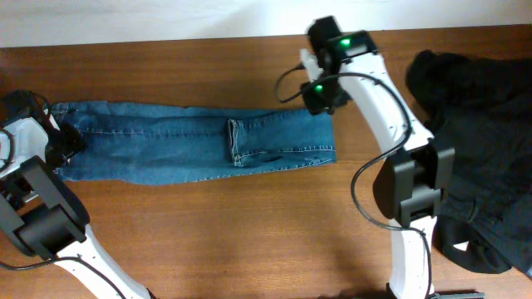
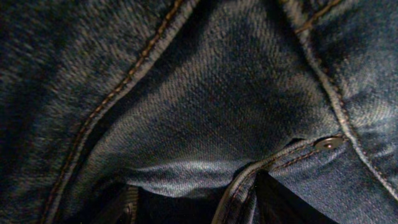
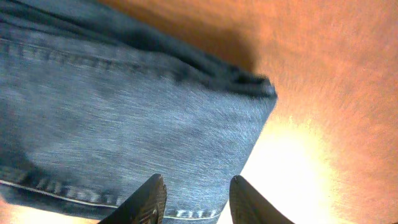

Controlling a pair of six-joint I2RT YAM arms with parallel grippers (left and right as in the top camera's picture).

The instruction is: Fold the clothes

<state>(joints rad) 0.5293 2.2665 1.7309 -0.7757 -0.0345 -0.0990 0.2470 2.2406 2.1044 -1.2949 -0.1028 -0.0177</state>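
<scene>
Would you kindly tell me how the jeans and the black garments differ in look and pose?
The jeans are medium-blue denim; the black garments are black. The jeans lie stretched flat in a long strip; the black garments sit crumpled. The jeans span left to centre; the black garments fill the right edge. Both rest on the table.

Your right arm [image 1: 384, 112] comes up from the near edge and bends left, wrist tipped down. The right gripper [image 3: 194, 204] has its fingers [image 3: 148, 198] parted, a clear gap between them. Your left arm [image 1: 37, 218] is folded at the far left with the left gripper [image 1: 68, 139] low, its fingers mostly hidden, so the grip is unclear.
</scene>
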